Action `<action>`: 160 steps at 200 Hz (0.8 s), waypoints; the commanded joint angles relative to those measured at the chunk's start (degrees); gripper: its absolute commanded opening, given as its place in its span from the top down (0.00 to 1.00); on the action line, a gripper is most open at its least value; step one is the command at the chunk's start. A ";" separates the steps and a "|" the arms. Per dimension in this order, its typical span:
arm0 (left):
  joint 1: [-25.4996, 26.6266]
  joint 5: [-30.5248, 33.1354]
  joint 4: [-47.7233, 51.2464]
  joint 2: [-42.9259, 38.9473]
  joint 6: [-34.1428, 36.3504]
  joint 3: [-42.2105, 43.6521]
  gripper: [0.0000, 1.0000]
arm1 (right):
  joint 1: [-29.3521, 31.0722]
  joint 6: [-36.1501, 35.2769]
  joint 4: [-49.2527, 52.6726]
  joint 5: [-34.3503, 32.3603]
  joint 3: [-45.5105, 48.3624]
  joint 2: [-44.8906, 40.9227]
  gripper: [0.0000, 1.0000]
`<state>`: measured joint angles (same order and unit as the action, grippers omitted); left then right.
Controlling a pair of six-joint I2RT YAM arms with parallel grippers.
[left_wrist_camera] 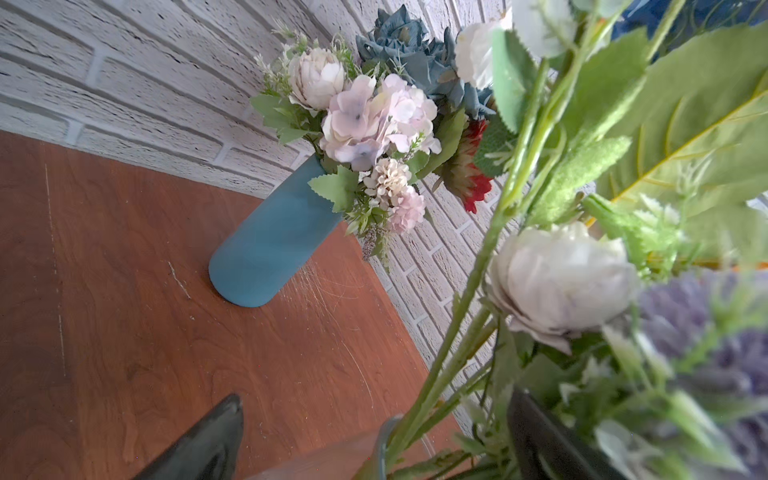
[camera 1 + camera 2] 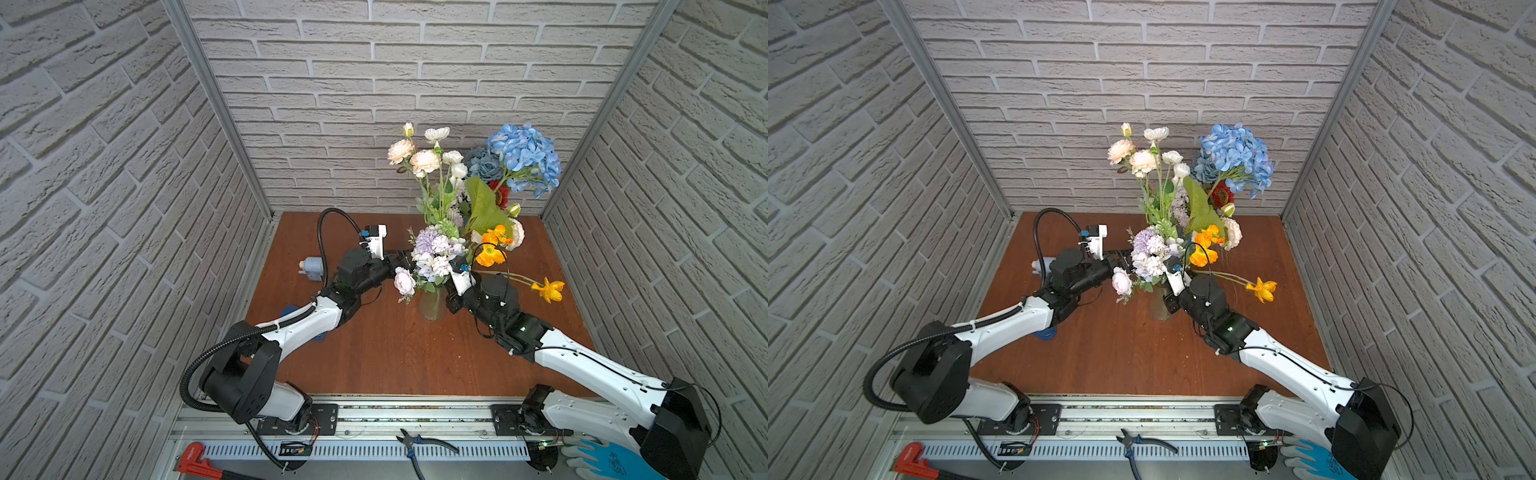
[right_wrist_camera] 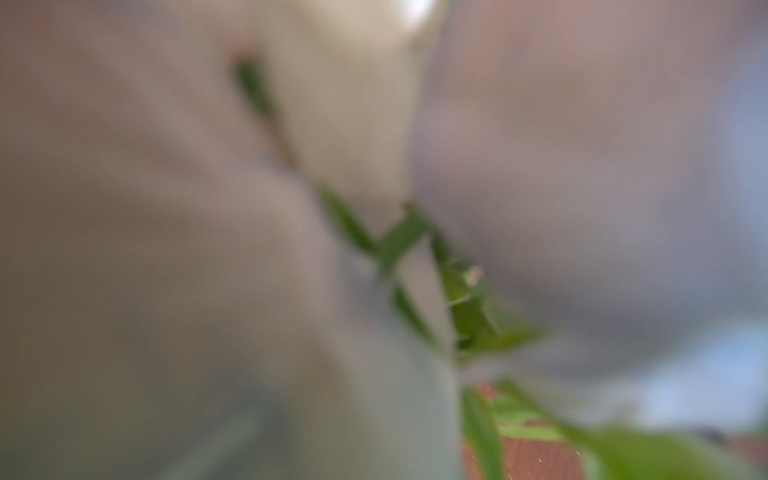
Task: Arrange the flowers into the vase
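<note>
Here, closest of all, black pliers [image 2: 419, 442], a red wrench [image 2: 193, 456] and a blue glove [image 2: 598, 458] lie by the rail. Next comes the brown table [image 2: 390, 353], and a glass vase [image 2: 432, 308] stands upright in its middle. The right gripper [image 2: 449, 298] sits just beside the top of the vase, pinched tight, but the blooms hide what it pinches, so I cannot tell. The left gripper [image 2: 398, 261] is on the other side of the bunch. Its two fingers [image 1: 208, 440] are spread wide and hold nothing, with the vase rim and green stems between them. Lilac-white clusters [image 2: 432, 251] sit over the vase, with orange blooms [image 2: 491, 249] just beside them. One yellow-orange bloom [image 2: 549, 289] sticks out sideways on a long stem. Tall cream-white roses [image 2: 424, 160] rise above. Farther back, near the wall, a blue vase [image 1: 270, 241] holds dusty-blue roses [image 1: 407, 45] and a red bloom [image 1: 473, 178]. The blue hydrangea [image 2: 525, 160] is high at the back.
</note>
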<state>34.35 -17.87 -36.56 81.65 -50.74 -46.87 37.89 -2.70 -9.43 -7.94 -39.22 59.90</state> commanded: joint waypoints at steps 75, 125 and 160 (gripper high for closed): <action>-1.48 4.01 2.94 -7.06 3.84 2.39 0.02 | 0.17 2.96 1.32 -2.95 2.42 1.71 0.93; -3.33 6.91 7.00 -10.49 5.34 3.52 0.02 | 0.26 5.67 9.37 -0.40 -1.00 -1.01 0.64; -4.52 7.26 6.89 -11.42 5.22 4.41 0.02 | 0.43 9.10 16.13 3.18 -2.47 -4.53 0.54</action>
<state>30.76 -11.68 -28.99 71.59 -46.70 -43.51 38.00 2.92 0.84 -7.62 -39.59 58.24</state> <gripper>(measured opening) 0.982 0.428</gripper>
